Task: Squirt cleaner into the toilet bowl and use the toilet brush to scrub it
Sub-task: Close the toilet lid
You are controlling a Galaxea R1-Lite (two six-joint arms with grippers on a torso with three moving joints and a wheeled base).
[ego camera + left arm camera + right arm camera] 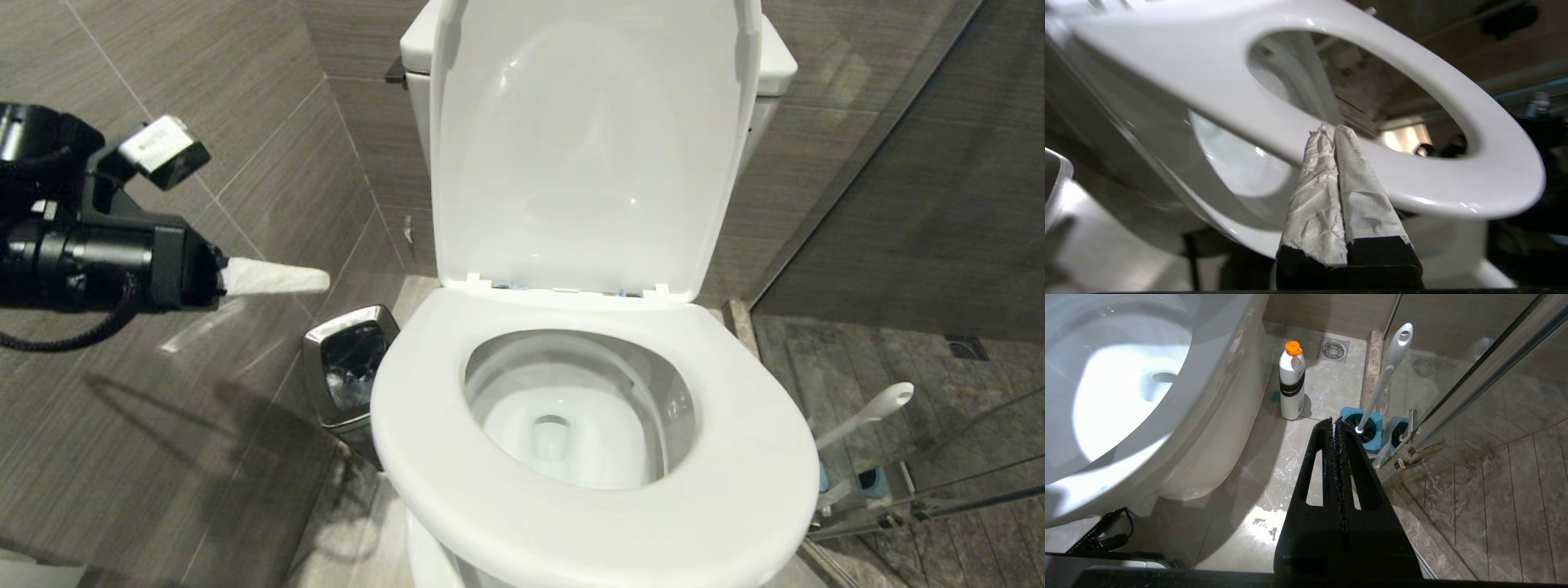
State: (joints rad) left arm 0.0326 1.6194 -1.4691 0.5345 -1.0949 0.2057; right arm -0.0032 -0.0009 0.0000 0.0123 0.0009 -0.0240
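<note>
**Both pincers closed, brush in its holder**

Left pincer [314,280], fingers wrapped in crinkled white paper and pressed together, hangs left of the glossy white toilet bowl [759,457]. Right pincer [1334,424], black, ribbed, together, empty. The brush [1386,373] leans in its blue square holder [1349,415], beside an orange-capped white bottle [1291,386].

The toilet bowl [571,425] is glossy white ceramic, and its seat [457,457] and raised lid [588,163] look like smooth shiny white plastic, while the small bin [347,367] beside it is polished metal with bright reflections. The left gripper [314,280] has fingers [1327,196] wrapped in crinkled white paper-like tape on a matt black body; the right gripper [1336,424] is rough matt black. The toilet brush [1388,371] has a smooth white plastic handle, the floor [1274,457] is glossy marble-like tile, and the wall [204,122] is matt grey tile with a fine grain.
</note>
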